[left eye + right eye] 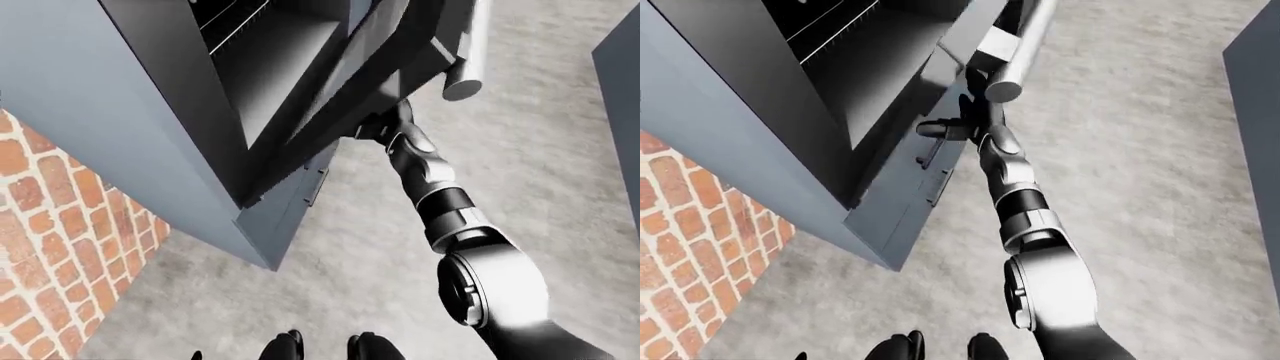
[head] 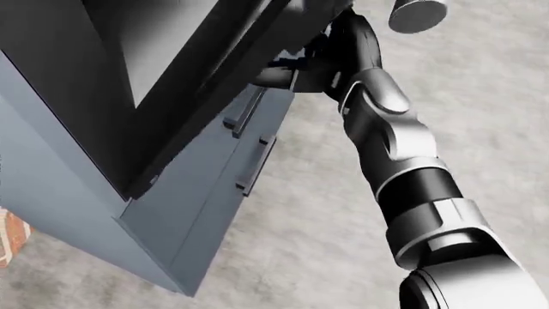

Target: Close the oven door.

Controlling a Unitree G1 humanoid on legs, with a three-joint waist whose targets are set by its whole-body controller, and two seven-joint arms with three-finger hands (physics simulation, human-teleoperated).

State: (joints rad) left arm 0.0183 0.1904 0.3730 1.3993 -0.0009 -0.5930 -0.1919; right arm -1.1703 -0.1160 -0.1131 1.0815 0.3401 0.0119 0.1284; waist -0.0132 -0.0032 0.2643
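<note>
Under one oven door (image 1: 400,45), one robot hand (image 1: 958,129)

A: Any writing to read here, a label, a brand, a number?

B: None. The oven door (image 1: 380,67) is plain black, and its handle (image 1: 1018,46) is bare metal with no mark.

A: The cabinet or the wall?

B: The grey cabinet (image 2: 206,193) has blank faces, and the brick wall (image 1: 60,225) shows only bricks and mortar.

A: The robot's arm?

B: The right arm (image 2: 403,161) is plain silver and black, with no lettering I can make out.
</note>
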